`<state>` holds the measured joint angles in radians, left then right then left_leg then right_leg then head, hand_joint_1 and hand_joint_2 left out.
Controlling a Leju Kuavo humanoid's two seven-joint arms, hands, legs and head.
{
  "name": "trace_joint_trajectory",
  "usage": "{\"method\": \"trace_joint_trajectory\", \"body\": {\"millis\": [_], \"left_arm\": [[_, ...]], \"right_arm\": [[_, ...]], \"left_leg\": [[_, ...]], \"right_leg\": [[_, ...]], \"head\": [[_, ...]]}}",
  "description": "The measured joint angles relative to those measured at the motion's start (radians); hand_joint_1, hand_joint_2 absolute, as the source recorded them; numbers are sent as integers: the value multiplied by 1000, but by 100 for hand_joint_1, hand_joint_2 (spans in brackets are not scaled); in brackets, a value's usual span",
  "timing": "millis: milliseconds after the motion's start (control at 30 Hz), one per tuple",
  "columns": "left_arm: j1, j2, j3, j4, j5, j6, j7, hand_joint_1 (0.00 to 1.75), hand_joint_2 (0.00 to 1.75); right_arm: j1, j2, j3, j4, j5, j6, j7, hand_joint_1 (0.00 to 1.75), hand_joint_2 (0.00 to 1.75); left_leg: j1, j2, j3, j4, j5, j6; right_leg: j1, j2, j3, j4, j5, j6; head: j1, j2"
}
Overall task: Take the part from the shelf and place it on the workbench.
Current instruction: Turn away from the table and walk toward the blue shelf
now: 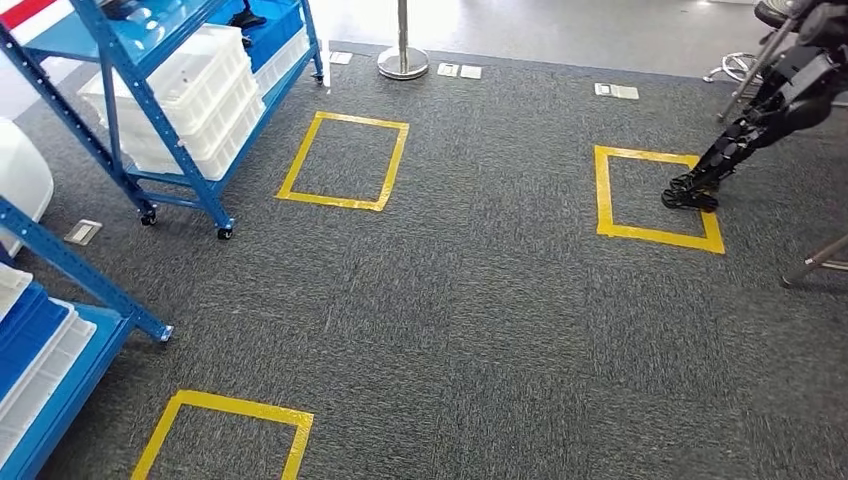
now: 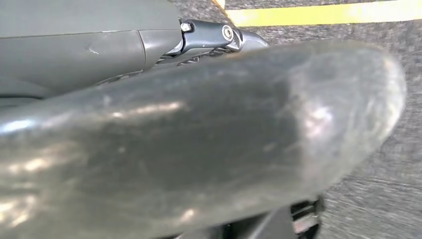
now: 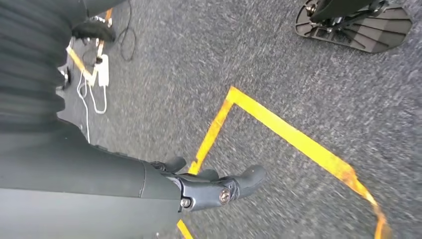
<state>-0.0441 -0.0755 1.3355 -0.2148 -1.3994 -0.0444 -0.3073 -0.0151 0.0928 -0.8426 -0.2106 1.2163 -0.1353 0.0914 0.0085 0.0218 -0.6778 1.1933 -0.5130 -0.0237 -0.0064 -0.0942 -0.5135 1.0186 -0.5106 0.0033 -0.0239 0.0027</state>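
The left hand (image 2: 209, 40) grips the glossy part (image 2: 199, 149) for carrying, the right hand (image 3: 209, 186) hanging released above the yellow floor tape (image 3: 293, 139).

Bright, even light (wrist views blurred)

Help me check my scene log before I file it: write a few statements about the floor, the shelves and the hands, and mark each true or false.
1. Yellow tape squares mark the grey carpet. True.
2. The blue shelf holds white bins. True.
3. The right hand grips a white bin. False: it hangs above the carpet holding nothing, fingers apart.
4. The blue shelf stands inside a tape square. False: it stands beside one, on wheels.
5. A large shiny grey part lies close before the left wrist camera. True.
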Motion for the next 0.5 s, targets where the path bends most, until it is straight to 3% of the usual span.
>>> {"method": "trace_joint_trajectory", "body": {"millis": [67, 100, 133, 200, 267, 300, 333, 367, 400, 433, 500], "left_arm": [[-1, 3, 2, 0, 0, 2, -9, 0, 0], [-1, 3, 3, 0, 0, 2, -11, 0, 0], [-1, 4, 3, 0, 0, 2, -11, 0, 0], [-4, 4, 3, -1, 0, 2, -12, 0, 0], [-6, 5, 3, -1, 0, 3, -12, 0, 0], [-6, 5, 3, -1, 0, 3, -12, 0, 0], [-6, 5, 3, -1, 0, 4, -12, 0, 0], [-6, 5, 3, -1, 0, 4, -12, 0, 0], [-6, 5, 3, -1, -1, 6, -11, 0, 0], [-6, 5, 3, -1, -2, 10, -10, 0, 0], [-7, 5, 3, -1, -4, 18, -5, 0, 0]], "right_arm": [[-5, 0, -2, 0, 6, 0, -1, 0, 175], [-8, -1, -2, 0, 9, 0, -2, 0, 175], [-8, -1, -3, 0, 9, 0, -2, 0, 175], [-6, -1, -4, 0, 10, 0, -2, 0, 175], [-3, 0, -6, 0, 12, 0, -2, 0, 175], [-2, -1, -8, 0, 13, 0, -2, 0, 175], [-1, -1, -9, 0, 14, 0, -2, 0, 175], [-1, -2, -10, 0, 14, 0, -2, 0, 175], [-1, -2, -11, 0, 15, 0, -2, 0, 175], [-2, -2, -12, 1, 16, 0, -2, 0, 175], [-4, -1, -13, 1, 18, 0, -2, 0, 175]], "left_leg": [[-8, 16, 78, -139, 50, 22], [-9, 6, 81, -154, 53, 34], [-6, -5, 81, -160, 59, 42], [-1, -28, 79, -166, 67, 53], [0, -58, 72, -166, 72, 56], [0, -75, 70, -166, 74, 55], [1, -91, 69, -165, 76, 52], [2, -106, 69, -165, 78, 49], [4, -121, 69, -165, 81, 45], [3, -135, 67, -163, 82, 39], [0, -158, 61, -165, 88, 26]], "right_leg": [[5, -37, 9, -2, -7, 15], [5, -27, 8, 4, -13, 23], [4, 2, -2, 24, -27, 24], [0, 69, -52, 130, -78, 20], [-3, 89, -117, 260, -124, 19], [-5, 91, -132, 287, -127, 24], [-7, 93, -128, 273, -113, 34], [-11, 98, -106, 223, -87, 45], [-16, 120, -71, 148, -55, 55], [-19, 144, -41, 79, -29, 60], [-21, 175, -10, 4, -3, 51]], "head": [[2, 0], [4, 0], [5, 0], [8, 0], [9, 0], [9, 0], [9, 0], [9, 0], [10, 0], [11, 0], [10, 0]]}}
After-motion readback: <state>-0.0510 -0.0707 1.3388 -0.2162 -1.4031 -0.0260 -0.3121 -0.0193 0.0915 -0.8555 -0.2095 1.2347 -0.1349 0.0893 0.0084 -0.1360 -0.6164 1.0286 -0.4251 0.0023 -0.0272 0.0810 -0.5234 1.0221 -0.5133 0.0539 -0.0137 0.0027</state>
